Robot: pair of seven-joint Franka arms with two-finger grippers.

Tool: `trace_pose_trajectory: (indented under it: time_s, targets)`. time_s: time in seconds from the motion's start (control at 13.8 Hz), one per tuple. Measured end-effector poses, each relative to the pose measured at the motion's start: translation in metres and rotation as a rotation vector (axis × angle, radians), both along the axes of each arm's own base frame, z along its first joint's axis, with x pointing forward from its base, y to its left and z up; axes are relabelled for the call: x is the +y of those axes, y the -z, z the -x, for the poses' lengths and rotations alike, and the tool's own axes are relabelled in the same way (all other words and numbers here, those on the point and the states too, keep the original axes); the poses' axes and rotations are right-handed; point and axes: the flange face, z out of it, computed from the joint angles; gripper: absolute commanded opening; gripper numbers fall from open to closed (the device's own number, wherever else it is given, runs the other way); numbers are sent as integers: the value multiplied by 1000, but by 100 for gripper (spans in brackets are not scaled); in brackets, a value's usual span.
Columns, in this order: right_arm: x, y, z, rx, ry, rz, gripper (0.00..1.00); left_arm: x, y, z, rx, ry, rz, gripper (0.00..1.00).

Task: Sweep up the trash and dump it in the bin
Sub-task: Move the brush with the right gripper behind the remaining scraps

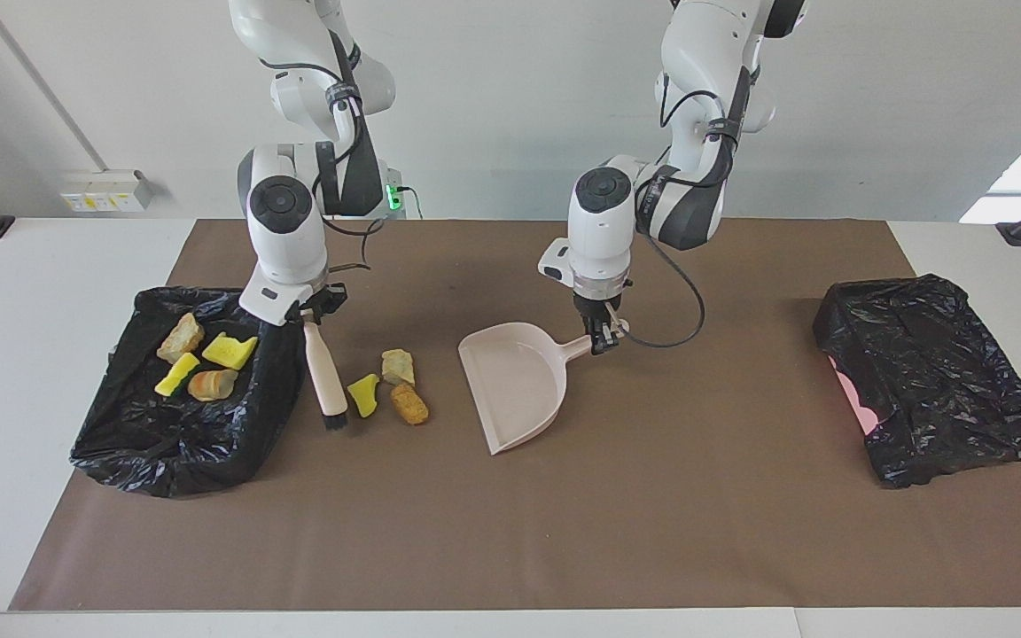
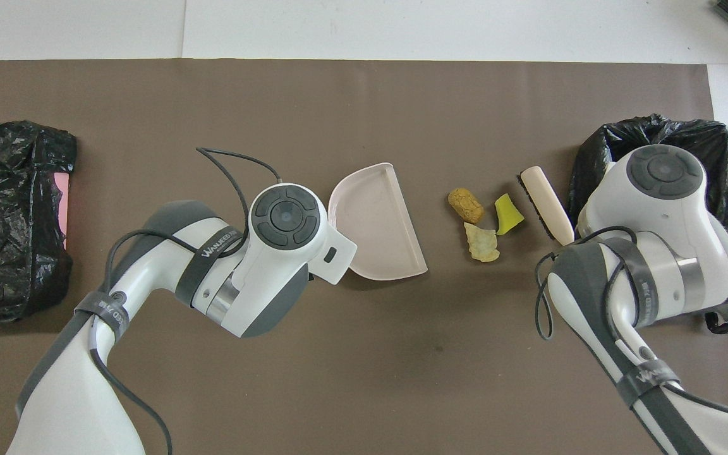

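The right pincer (image 1: 314, 312) is clamped on the top end of a pale brush (image 1: 326, 377), which hangs handle-up with its dark bristles down at the brown mat (image 1: 564, 532) on the bench (image 1: 32, 266), just beside the edge of an open black bag-lined bin (image 1: 147, 443) at the right arm's end. The left pincer (image 1: 604, 337) is closed on the handle of the pale pink dustpan (image 1: 515, 385), mid-mat, tilted, its open lip pointing away from the robots and angled toward the trash. Trash is split in two groups. Three pieces lie on the mat between brush and dustpan: a yellow sponge bit (image 1: 363, 394) right next to the bristles, a beige lump (image 1: 398, 367) nearer the robots, and an orange-brown piece (image 1: 409, 404) just beside both. In the overhead view the same three, sponge bit (image 2: 507, 214), beige lump (image 2: 482, 242) and orange-brown piece (image 2: 466, 205), sit clustered, apart from the dustpan (image 2: 376, 221), brush (image 2: 547, 203) close by. The other four pieces rest inside the open bin: a beige lump (image 1: 181, 338), a yellow sponge chunk (image 1: 229, 351), a second yellow bit (image 1: 175, 376) and an orange-brown striped piece (image 1: 212, 385), all bunched in the part nearer the robots. A second black bag-covered bin (image 1: 931, 381) sits at the left arm's end, well apart from everything, with pink showing at its edge; its inside can't be seen.
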Motion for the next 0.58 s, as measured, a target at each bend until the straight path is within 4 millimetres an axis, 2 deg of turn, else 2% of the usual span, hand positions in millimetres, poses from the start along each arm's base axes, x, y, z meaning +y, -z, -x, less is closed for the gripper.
trace_pose_trajectory:
  time_s: [0.14, 0.29, 0.43, 0.58]
  targets:
    - [-5, 5, 2, 5, 49, 0, 0, 0, 0, 1, 0, 1, -1, 0]
    - [-8, 22, 8, 16, 107, -34, 0, 1, 0, 1, -1, 2, -2, 0]
    - [7, 43, 18, 34, 150, -58, 0, 1, 0, 1, -1, 3, -2, 0]
    - [35, 50, 27, 53, 184, -98, 0, 1, 0, 1, -1, 3, -2, 0]
